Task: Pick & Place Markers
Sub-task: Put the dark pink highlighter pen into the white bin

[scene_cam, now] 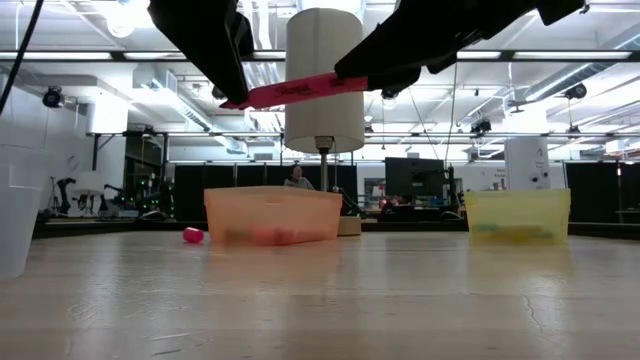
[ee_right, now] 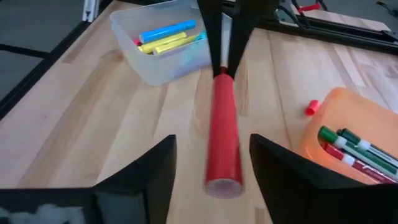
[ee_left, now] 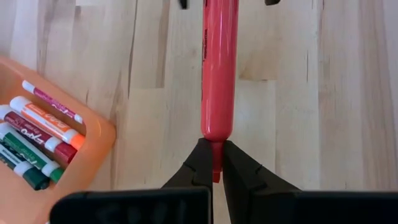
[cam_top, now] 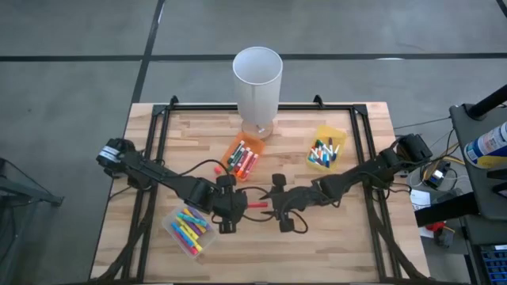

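Observation:
A red marker (cam_top: pixel 257 204) hangs in the air over the table's middle, between my two grippers. My left gripper (cam_top: pixel 238 204) comes from the left and is shut on the marker's narrow end. My right gripper (ee_right: pixel 212 142) comes from the right and is open. Its fingers stand on either side of the marker's free thick end (ee_right: pixel 224 177), with a gap on each side. In the low view the marker (scene_cam: pixel 295 90) floats high above the table, almost level. A small red cap (ee_right: pixel 312 107) lies on the wood beside the orange bin. My left gripper pinches the red marker's thin end (ee_left: pixel 216 155) between its two fingertips (ee_left: pixel 200 157). It comes from the table's left, slanting down. The marker runs on from the fingers toward the right arm, lifted clear of the table and nearly level.
An orange bin (cam_top: pixel 242 158) with markers sits just beyond the grippers. A yellow bin (cam_top: pixel 326 152) of markers stands at the far right, and a clear bin (cam_top: pixel 190 229) of bright markers at the near left. A tall white cylinder (cam_top: pixel 257 79) rises at the far edge.

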You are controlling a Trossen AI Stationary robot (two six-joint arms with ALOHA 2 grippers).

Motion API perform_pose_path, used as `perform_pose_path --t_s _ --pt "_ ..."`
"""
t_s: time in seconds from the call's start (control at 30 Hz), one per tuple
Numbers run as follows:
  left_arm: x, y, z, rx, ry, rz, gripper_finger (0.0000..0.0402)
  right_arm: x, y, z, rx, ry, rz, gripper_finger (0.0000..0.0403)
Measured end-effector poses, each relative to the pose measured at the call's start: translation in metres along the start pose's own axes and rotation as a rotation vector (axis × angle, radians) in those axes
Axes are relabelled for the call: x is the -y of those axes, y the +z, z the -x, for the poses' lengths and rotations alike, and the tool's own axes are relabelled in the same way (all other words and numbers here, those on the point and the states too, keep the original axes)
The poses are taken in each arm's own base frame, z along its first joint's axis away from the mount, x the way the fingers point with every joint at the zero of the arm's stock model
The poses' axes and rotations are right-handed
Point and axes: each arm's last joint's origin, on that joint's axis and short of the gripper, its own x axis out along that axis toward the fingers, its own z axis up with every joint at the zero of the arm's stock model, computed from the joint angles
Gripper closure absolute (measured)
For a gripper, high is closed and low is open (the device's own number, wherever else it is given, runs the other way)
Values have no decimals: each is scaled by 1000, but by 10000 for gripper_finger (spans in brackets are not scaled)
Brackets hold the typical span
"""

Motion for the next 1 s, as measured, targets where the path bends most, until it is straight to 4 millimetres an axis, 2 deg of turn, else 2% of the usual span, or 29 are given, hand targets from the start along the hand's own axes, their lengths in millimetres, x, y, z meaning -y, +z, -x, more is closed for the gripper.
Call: perform_pose_path --t_s 0.13,0.33,0.6,0.87,1.0 --pt "0 0 0 3 5 -1 390 0 0 0 0 3 0 240" --pt "0 0 0 3 1 6 390 0 0 0 0 -3 14 336" --pt "0 0 0 1 9 33 379 0 0 0 -8 -3 12 338" --pt "-9 -13 1 -109 127 -42 292 -1 -9 2 -103 18 -12 338" --pt "-13 -19 1 -151 195 -92 266 -1 -13 2 -141 6 -22 338"
